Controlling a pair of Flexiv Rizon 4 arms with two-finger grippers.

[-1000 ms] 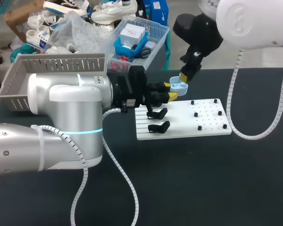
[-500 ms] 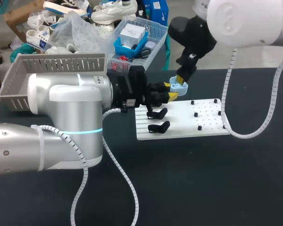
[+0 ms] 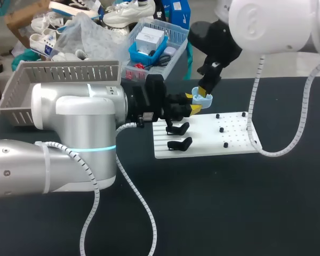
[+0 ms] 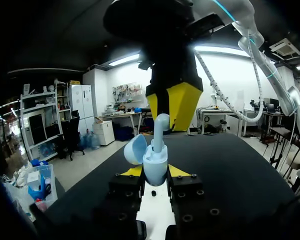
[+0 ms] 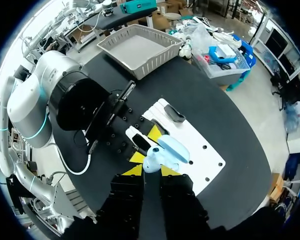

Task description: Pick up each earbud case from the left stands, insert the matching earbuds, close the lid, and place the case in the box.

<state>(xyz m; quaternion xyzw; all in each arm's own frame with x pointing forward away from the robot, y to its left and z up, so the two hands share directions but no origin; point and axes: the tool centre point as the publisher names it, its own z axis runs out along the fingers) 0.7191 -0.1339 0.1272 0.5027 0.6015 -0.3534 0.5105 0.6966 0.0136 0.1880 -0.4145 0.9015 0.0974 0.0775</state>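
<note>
Earbud case [image 3: 202,99], pale blue, lid open, held up off the desk [image 3: 229,202] over the far edge of the white board [image 3: 234,140]. My left hand [image 4: 155,171] is closed on its lower half, a yellow tip on each side. My right hand [image 3: 205,92] sits right on top of the case; I cannot tell whether it grips. Two black cases [image 3: 178,128] rest on the board's left stands. Grey box [image 3: 58,74] stands far left.

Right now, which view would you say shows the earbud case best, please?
The left wrist view: the earbud case sits close up in my left hand, lid open. The right wrist view shows it from above, ahead of my right hand; the head view shows it small, partly hidden.
</note>
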